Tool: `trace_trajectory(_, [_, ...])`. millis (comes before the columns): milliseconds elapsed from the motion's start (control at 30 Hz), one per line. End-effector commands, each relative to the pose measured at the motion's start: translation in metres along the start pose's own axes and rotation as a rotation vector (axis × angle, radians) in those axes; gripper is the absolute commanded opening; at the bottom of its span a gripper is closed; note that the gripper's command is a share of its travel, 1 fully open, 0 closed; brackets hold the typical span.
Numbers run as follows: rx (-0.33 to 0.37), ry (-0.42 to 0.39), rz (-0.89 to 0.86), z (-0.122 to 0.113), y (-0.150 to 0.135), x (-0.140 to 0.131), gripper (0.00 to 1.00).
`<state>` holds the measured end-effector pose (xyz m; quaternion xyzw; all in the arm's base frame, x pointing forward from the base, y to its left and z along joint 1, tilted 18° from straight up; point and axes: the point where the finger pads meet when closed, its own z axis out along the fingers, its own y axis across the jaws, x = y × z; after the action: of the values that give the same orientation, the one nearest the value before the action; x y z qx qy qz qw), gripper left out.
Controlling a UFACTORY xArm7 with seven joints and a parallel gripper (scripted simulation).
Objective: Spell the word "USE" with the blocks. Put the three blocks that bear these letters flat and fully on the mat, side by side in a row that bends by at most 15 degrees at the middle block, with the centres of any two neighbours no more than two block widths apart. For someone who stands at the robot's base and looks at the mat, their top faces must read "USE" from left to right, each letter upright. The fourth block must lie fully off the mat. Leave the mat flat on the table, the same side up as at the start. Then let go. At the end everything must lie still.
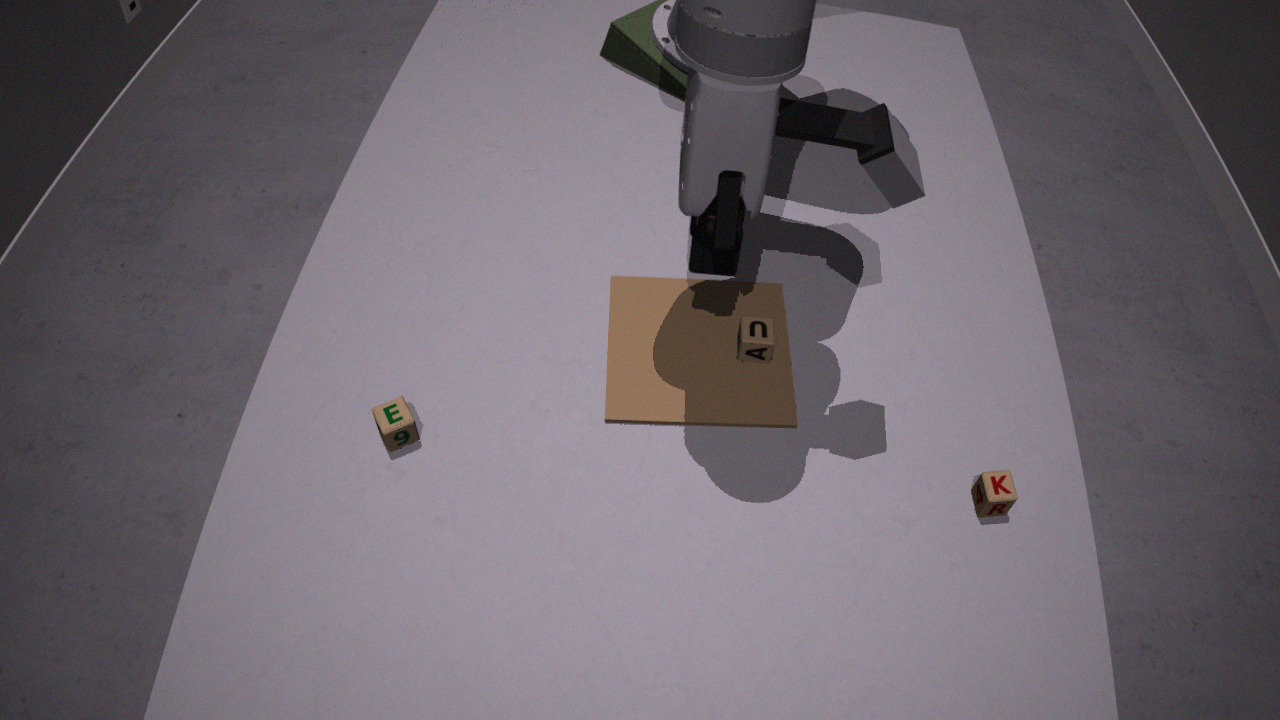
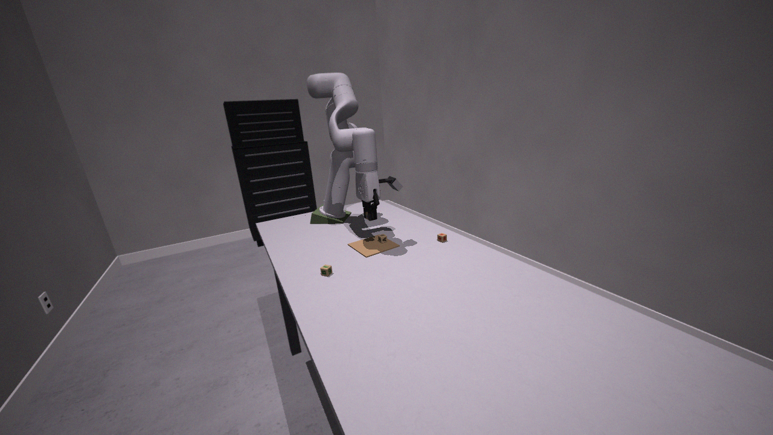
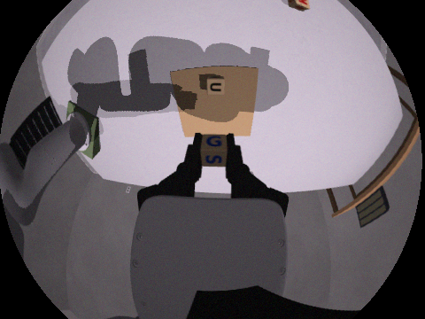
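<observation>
The tan mat [image 1: 699, 351] lies flat on the white table. The U block [image 1: 756, 339] sits on the mat's right part, with an A on the side facing the camera; it also shows in the wrist view [image 3: 214, 87]. My gripper [image 1: 713, 255] hangs above the table just beyond the mat's far edge, on the base side. It is shut on the S block [image 3: 214, 151], whose blue S and G faces show in the wrist view; the fingers hide it in the top view. The E block [image 1: 394, 422] lies off the mat to the left. The K block [image 1: 994, 493] lies off the mat at the right.
The arm's green base plate [image 1: 640, 44] is at the table's far end. A dark bracket [image 1: 841, 125] juts out near the wrist. A black slatted cabinet [image 2: 270, 162] stands behind the table. The arm's shadow covers part of the mat.
</observation>
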<state>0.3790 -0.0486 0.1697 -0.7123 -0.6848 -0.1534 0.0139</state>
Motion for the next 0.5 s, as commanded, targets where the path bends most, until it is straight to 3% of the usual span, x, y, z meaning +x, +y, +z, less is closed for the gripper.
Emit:
trace_trajectory(0, [-0.003, 0.0, 0.0, 0.003, 0.001, 0.0, 0.21])
trace_trajectory(367, [-0.003, 0.0, 0.0, 0.058, 0.001, 0.0, 0.21])
trace_trajectory(467, [-0.003, 0.0, 0.0, 0.062, 0.001, 0.0, 0.21])
